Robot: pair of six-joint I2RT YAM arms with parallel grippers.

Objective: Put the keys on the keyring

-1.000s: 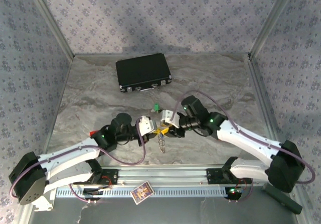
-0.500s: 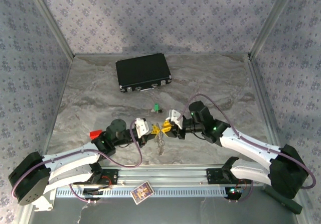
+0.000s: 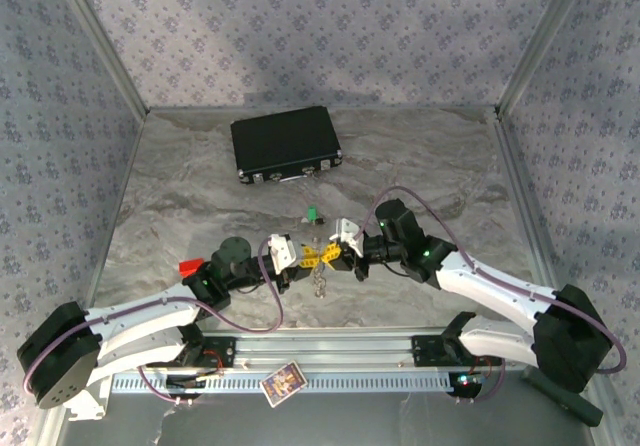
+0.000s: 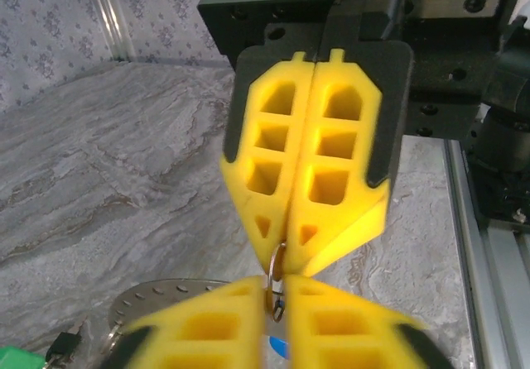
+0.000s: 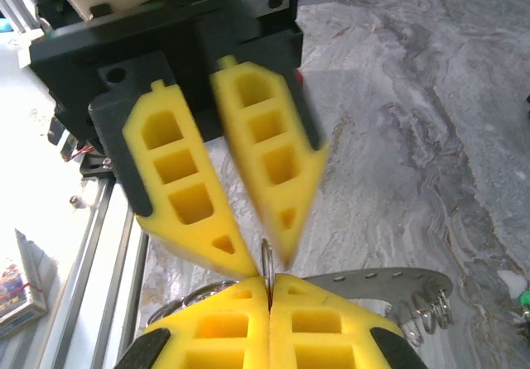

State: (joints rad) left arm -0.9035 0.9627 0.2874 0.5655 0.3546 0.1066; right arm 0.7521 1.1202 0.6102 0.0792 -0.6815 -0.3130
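Tips of left gripper and right gripper meet nose to nose over the near middle of the bench. On right gripper, the yellow pads are pressed flat together, with the thin wire loop of the keyring pinched in the seam. On left gripper, the jaws stand a narrow gap apart with the loop in the gap; pad contact unclear. In the top view the ring's metal pieces hang below the tips. The green key lies on the bench just beyond the grippers, apart from the ring. A black case sits farther back. A red block is beside the left arm.
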